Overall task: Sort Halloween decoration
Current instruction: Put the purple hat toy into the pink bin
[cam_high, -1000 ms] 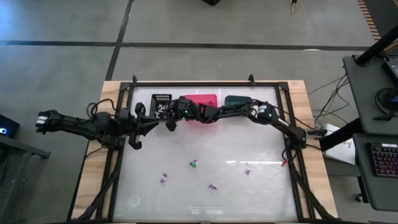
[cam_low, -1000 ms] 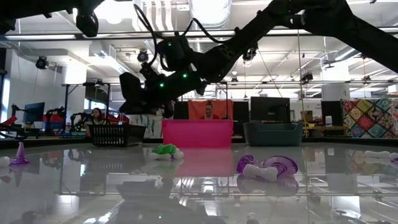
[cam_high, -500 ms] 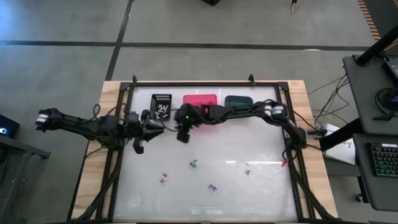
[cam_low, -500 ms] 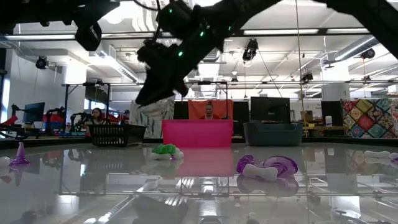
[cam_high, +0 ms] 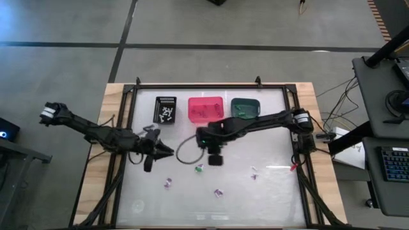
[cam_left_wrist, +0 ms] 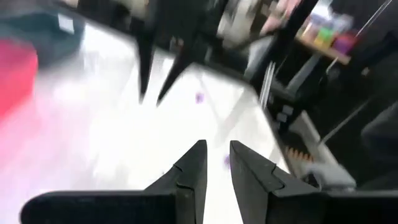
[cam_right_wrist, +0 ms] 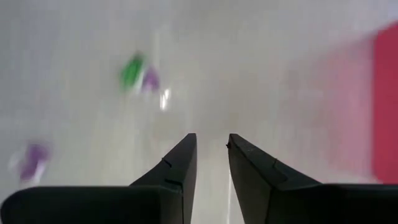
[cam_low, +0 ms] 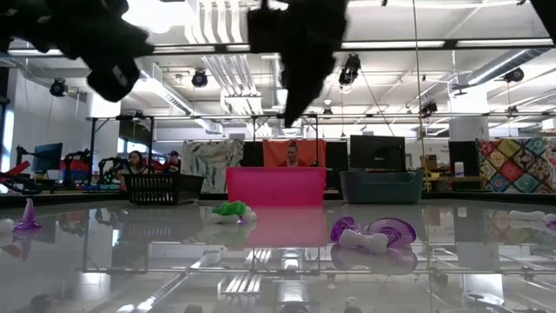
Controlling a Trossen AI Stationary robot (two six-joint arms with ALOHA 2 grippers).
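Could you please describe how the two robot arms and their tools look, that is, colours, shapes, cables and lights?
Both arms are dark, slim and jointed. The left arm has a white band near its base. The right arm has a pale band near its base, a green light near its wrist and a dark cable looping beside it. The left tool and right tool each have two black, pointed, wedge-shaped fingers.

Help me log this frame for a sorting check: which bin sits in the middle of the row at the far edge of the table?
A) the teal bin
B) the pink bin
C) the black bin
B: in the high view the pink bin stands between the black bin and the teal bin.
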